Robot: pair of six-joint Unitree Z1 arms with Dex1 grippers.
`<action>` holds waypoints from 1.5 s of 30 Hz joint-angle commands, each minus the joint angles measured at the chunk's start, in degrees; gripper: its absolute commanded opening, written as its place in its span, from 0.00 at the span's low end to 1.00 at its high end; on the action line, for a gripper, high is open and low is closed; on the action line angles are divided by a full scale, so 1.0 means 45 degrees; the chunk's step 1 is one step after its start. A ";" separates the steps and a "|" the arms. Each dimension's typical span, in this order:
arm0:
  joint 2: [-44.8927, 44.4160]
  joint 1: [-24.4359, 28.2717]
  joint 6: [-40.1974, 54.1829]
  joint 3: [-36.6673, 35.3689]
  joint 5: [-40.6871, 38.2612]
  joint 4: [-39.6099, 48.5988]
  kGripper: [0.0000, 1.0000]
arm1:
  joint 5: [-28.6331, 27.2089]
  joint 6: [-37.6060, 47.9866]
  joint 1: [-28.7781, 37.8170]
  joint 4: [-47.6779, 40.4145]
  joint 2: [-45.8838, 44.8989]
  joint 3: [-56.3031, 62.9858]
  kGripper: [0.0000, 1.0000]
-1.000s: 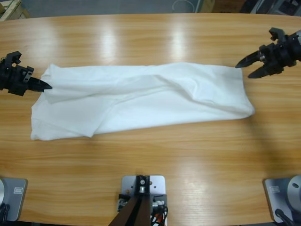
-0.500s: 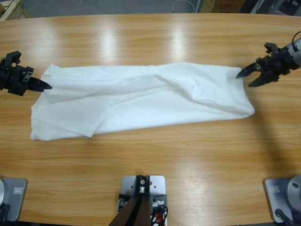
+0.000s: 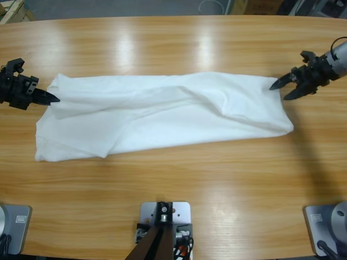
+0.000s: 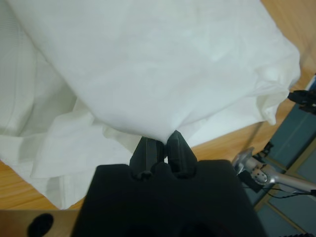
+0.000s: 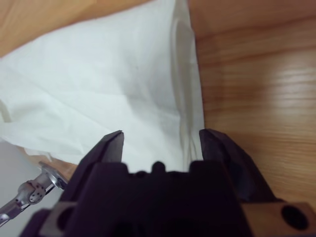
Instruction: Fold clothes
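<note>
The shirt [image 3: 162, 116] lay spread on the table [image 3: 173, 189], folded into a long white band. Its long axis ran across the table from one side to the other, tilted slightly, with one end a little nearer the camera than the other. At that nearer, wider end the left hand [image 3: 54, 99] was closed on a pinch of the cloth's corner; the wrist view showed its jaws shut together with fabric bunched above them. At the farther, narrower end the right hand [image 3: 278, 90] had its jaws spread, tips just at the shirt's corner, cloth lying between them but not clamped. The right hand probably needed only to close on that corner.
</note>
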 commanded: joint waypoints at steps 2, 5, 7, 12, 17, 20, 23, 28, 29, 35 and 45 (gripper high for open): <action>0.0331 0.0088 0.0151 -0.0045 0.0185 0.0171 0.00 | 0.0346 0.0069 0.0487 -0.0229 0.0894 -0.0102 0.62; 0.0347 0.0088 0.0151 -0.0045 0.0197 0.0182 0.00 | 0.0397 0.0085 0.0651 -0.0229 0.0944 -0.0125 0.62; 0.0331 0.0088 0.0132 -0.0065 0.0189 0.0182 0.00 | 0.0412 0.0116 0.0694 -0.0229 0.0944 -0.0145 0.62; 0.0343 0.0088 0.0151 -0.0065 0.0189 0.0190 0.00 | 0.0495 0.0171 0.0772 -0.0179 0.0847 -0.0281 0.60; 0.0331 0.0124 0.0175 -0.0104 0.0197 0.0249 0.00 | 0.0502 0.0155 0.0800 -0.0030 0.0855 -0.0524 0.13; 0.0331 0.0147 0.0206 -0.0096 0.0197 0.0257 0.00 | 0.0495 0.0042 0.0800 -0.0015 0.0984 -0.0555 0.00; 0.0312 0.0233 0.0241 -0.0104 0.0189 0.0268 0.00 | 0.0495 -0.0009 0.0800 -0.0007 0.1175 -0.0508 0.00; 0.0312 0.0264 0.0288 -0.0104 0.0189 0.0303 0.00 | 0.0330 -0.0075 0.0800 -0.0015 0.1355 -0.0363 0.00; 0.0312 0.0264 0.0288 -0.0104 0.0197 0.0307 0.00 | 0.0268 -0.0138 0.0800 -0.0011 0.1355 -0.0340 0.00; 0.0331 0.0264 0.0308 -0.0092 0.0185 0.0307 0.00 | -0.0021 -0.0302 0.0792 -0.0015 0.1355 -0.0258 0.00; 0.0331 0.0264 0.0319 -0.0104 0.0181 0.0346 0.00 | -0.0502 -0.0431 0.0253 0.0454 0.0925 -0.1121 0.00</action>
